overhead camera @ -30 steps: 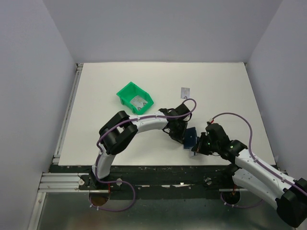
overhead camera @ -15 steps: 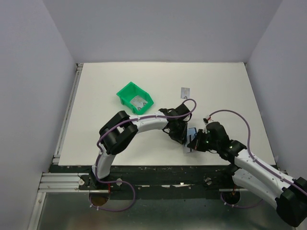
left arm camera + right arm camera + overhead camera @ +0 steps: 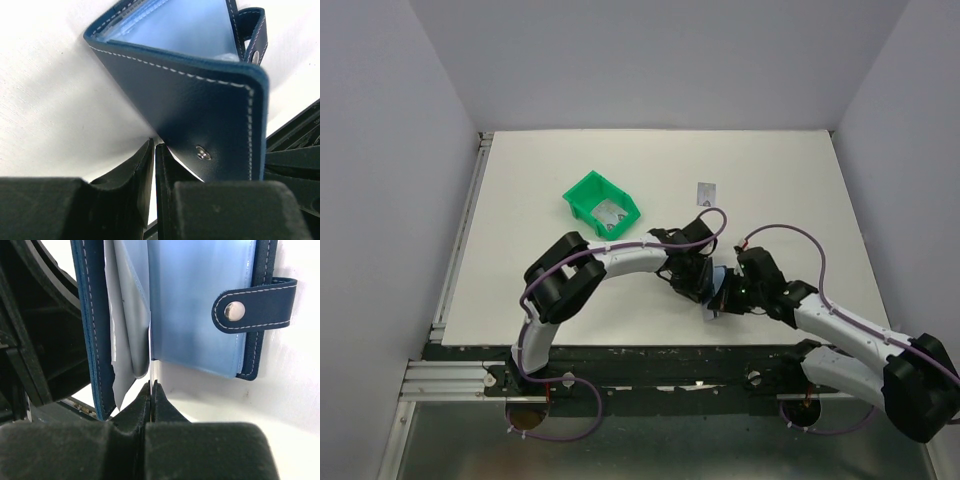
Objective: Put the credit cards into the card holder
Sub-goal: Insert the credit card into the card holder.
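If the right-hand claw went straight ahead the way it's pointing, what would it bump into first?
Probably the card holder: the right gripper pinches a card edge-on, right at its opening.

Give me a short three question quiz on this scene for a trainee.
1. True or false: the card holder is snapped shut.
2. What lies in the green bin? A) a pale card B) the card holder C) a pen
3. Fill in: the right gripper pinches a thin ____ edge-on at the holder's sleeves.
Key: 1 false, it stands open with the snap tab free. 2 A. 3 credit card.
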`<state>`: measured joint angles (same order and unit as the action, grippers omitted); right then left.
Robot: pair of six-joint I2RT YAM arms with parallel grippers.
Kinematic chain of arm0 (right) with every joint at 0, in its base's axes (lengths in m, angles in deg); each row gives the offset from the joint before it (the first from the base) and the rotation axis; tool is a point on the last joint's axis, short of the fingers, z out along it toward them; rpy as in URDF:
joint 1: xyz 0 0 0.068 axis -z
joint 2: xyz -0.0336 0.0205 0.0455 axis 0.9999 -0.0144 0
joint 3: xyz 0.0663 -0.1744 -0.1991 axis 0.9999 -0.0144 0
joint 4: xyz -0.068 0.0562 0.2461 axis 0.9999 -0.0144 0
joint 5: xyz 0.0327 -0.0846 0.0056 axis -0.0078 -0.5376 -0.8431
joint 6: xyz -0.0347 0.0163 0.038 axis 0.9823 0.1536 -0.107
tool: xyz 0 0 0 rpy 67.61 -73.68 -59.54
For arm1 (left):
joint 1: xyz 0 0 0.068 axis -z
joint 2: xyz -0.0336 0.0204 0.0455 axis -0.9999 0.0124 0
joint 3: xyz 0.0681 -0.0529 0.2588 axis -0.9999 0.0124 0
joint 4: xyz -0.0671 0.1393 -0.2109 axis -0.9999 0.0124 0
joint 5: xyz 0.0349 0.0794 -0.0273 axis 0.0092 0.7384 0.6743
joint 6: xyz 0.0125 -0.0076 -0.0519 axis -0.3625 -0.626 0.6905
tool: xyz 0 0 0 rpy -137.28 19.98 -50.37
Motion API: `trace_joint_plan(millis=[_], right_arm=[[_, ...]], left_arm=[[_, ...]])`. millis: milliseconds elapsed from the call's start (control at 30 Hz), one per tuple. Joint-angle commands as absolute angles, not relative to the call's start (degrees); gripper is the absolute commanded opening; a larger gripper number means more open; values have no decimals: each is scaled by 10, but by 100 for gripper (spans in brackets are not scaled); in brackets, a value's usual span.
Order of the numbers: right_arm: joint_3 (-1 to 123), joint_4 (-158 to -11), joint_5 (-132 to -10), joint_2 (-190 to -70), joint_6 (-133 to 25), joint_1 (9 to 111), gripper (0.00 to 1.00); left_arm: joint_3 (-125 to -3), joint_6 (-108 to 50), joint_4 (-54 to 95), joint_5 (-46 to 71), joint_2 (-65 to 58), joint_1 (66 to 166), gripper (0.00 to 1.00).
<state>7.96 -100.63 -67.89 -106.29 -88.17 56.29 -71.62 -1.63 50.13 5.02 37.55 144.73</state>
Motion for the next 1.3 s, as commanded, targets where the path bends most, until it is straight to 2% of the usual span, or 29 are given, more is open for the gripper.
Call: trace_joint_plan(millis=[0, 433, 633, 1267], right_arm=[[107, -1004, -681, -1086, -874, 565, 0], [98, -1008, -698, -1099, -885, 565, 0], [88, -998, -695, -1099, -890, 565, 0], [80, -984, -689, -1106, -895, 565, 0]], left_arm=[[-695, -17, 502, 51, 352, 1443, 22], [-644, 1, 434, 90, 181, 1403, 19], [-690, 10, 376, 41, 203, 1402, 19], [-767, 31, 420, 44, 298, 1417, 15]])
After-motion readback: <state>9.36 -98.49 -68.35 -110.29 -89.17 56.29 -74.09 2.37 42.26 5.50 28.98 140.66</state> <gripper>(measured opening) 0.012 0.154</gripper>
